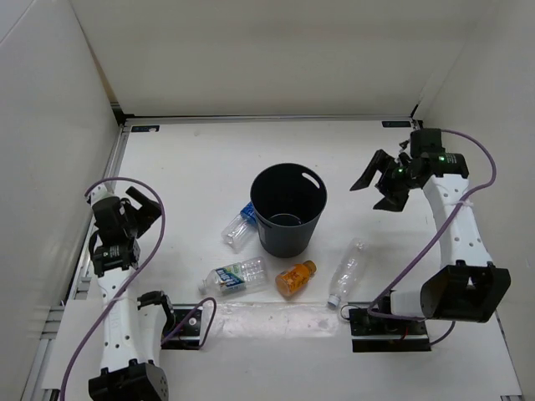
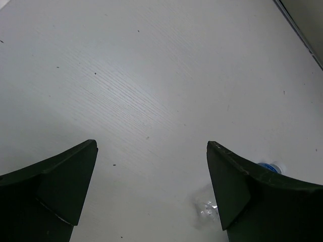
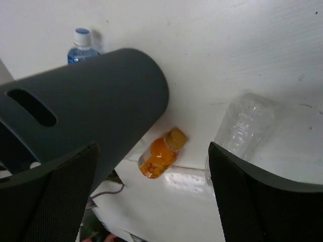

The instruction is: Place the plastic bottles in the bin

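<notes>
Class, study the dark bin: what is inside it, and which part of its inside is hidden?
Only dark inner wall and a strip of bare floor show inside the bin; no bottle is seen there. Its near wall hides the rest of the floor.

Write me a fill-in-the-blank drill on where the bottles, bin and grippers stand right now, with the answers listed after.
1. The bin stands upright with ____ plastic bottles lying on the table outside it.
2. The short bottle in front of the bin is coloured ____.
3. In the top view, the unlabelled clear bottle lies to the ____ of the short bottle.
4. The left gripper and right gripper both have their fingers ____, holding nothing.
Missing words: four; orange; right; open.
</notes>
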{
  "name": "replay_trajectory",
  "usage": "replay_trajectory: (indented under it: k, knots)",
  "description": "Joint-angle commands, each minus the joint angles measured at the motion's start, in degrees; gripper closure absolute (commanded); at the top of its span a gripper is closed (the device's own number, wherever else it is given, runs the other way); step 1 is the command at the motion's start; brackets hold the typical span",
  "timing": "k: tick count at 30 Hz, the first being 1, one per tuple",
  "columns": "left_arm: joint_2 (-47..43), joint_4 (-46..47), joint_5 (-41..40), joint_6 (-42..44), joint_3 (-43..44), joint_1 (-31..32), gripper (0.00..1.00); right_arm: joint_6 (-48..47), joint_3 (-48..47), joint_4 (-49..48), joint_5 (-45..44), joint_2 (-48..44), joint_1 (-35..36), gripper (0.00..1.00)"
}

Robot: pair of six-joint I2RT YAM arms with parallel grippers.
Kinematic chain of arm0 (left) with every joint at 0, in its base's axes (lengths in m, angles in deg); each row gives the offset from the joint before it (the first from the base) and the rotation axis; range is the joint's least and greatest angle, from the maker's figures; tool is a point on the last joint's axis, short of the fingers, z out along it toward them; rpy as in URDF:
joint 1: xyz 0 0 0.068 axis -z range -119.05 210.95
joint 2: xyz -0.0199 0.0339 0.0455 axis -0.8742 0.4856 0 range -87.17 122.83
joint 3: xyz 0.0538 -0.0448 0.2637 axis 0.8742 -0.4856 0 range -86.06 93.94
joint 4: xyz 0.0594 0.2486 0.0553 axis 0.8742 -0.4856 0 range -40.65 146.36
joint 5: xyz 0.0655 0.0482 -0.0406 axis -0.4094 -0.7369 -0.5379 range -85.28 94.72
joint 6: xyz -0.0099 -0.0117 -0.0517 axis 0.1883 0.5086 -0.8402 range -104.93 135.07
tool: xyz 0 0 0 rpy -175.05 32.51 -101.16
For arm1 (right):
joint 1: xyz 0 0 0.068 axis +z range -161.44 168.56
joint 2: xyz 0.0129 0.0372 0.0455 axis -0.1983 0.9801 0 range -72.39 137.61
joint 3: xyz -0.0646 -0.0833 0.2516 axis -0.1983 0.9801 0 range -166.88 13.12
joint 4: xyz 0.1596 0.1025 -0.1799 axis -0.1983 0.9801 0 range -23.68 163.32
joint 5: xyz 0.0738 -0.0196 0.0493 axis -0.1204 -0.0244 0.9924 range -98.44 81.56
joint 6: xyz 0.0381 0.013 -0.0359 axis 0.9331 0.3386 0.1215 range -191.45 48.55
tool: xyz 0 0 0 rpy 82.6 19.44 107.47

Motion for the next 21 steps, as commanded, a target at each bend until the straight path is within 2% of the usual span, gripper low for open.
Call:
replay_trajectory:
  k: [1, 2, 3, 4, 5, 6, 7, 8, 10, 11, 12, 13, 14, 15, 17, 21]
  knots:
    - [-0.48, 2.67, 4.01, -1.47, -1.15, -0.91, 0.00, 0.92, -7.19, 6.48, -9.91, -1.28, 6.68, 0.10]
    - [-0.48, 2.58, 3.84, -1.47, -1.32, -0.65, 0.00, 1.62, -11.23, 13.46, -17.35, -0.41, 8.09, 0.10]
    - [-0.57, 2.41, 4.01, -1.29, -1.32, -0.82, 0.00, 2.06, -16.66, 16.31, -20.64, 0.30, 9.14, 0.10]
    - [-0.66, 2.23, 4.01, -1.29, -1.58, -0.82, 0.00, 2.50, -19.93, 19.47, -28.59, 2.57, 12.64, 0.10]
    - [-0.83, 2.23, 4.10, -1.29, -1.76, -0.91, 0.00, 6.08, -28.41, 26.12, -37.63, 3.11, 14.67, 0.10]
    - [-1.01, 2.14, 4.27, -1.29, -1.85, -0.82, 0.00, 6.20, -30.23, 26.88, -41.55, 3.29, 19.30, 0.10]
    - [-0.49, 2.49, 4.62, -1.29, -2.20, -0.73, 0.00, 6.29, -31.21, 26.72, -45.16, 2.16, 24.66, 0.10]
    - [-0.31, 2.49, 5.15, -1.20, -2.20, -0.99, 0.00, 7.77, -28.52, 24.71, -55.46, 1.37, 28.63, 0.10]
    - [0.30, 2.84, 6.20, -1.38, -2.90, -0.91, 0.00, 12.84, -22.72, 21.63, -61.69, -2.57, 30.60, 0.10]
    - [0.57, 2.84, 6.56, -1.47, -2.99, -0.65, 0.00, 10.10, -17.56, 18.05, -55.02, -3.38, 25.64, 0.10]
    - [0.75, 3.02, 6.65, -1.73, -3.08, -0.90, 0.00, 7.11, -16.46, 17.06, -48.51, -4.60, 22.02, 0.10]
    - [1.27, 2.93, 6.65, -1.90, -3.25, -0.82, 0.00, 2.90, -15.15, 15.65, -33.83, -5.31, 15.03, 0.10]
    - [1.97, 2.93, 6.82, -1.82, -3.00, -0.99, 0.00, 3.12, -10.52, 13.99, -24.81, -6.71, 8.95, 0.10]
    - [2.24, 3.28, 6.82, -1.64, -2.82, -0.73, 0.00, 4.26, -6.56, 14.06, -18.02, -8.21, 6.72, 0.10]
    - [2.50, 3.37, 6.82, -1.64, -3.17, -0.82, 0.00, 4.00, -1.70, 13.53, -14.36, -10.50, 4.67, 0.10]
    - [2.33, 3.72, 7.44, -2.08, -4.31, -0.91, 0.00, 3.57, 3.48, 19.48, -12.96, -9.55, 9.76, 0.10]
